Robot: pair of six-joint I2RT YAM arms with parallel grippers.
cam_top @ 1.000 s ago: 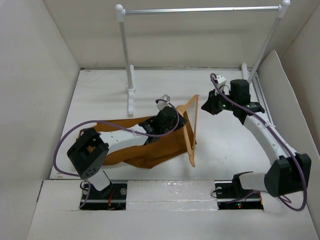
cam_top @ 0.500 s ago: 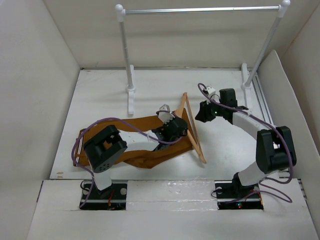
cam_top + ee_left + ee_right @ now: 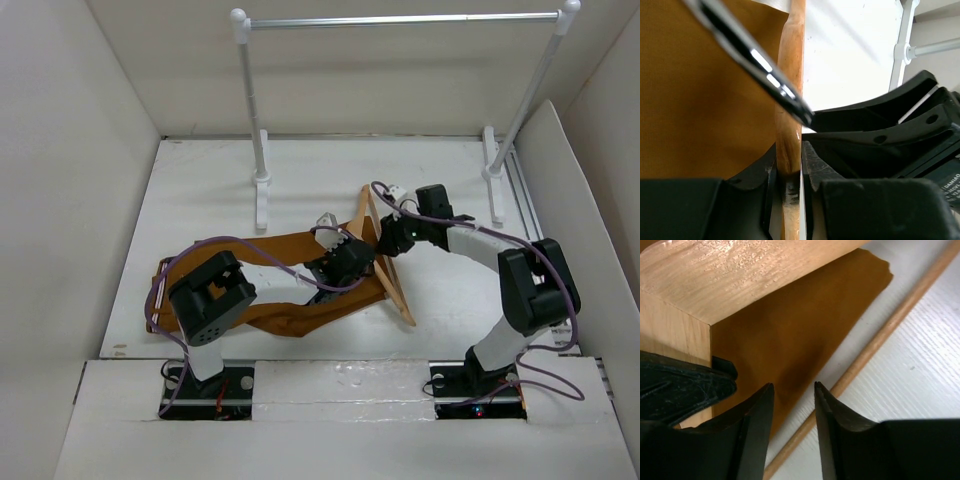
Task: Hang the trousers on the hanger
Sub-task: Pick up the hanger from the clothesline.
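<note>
The white table [image 3: 200, 180] fills the overhead view, walled in by pale panels. A silver rail [image 3: 400, 19] on white posts stands along its far side.

The trousers [image 3: 285, 312] lie rumpled on the table in front of the left arm. They stretch from the near-left part of the table toward the middle, well apart from the rail.

The hanger [image 3: 397, 285] rests at their right end, partly on the cloth, with one wooden arm slanting away toward the rail.

Both arms reach in and meet there: the left gripper [image 3: 352, 262] on the trouser side and the right gripper [image 3: 385, 240] just beside it on the far side of the hanger.

The overhead view is too coarse to show how either one's jaws stand; the wrist cameras settle it.

The left wrist view shows its two fingers [image 3: 771, 172] clamped on a wooden bar of the hanger. Rust-brown cloth lies to the left and the black body of the other gripper is close on the right.

The right wrist view shows its fingers [image 3: 757, 430] a little parted with nothing between them. Beyond them are a chunky wooden shoulder, the edge of the trousers, and the thin crossbar [image 3: 880, 337] lying on bare table.
</note>
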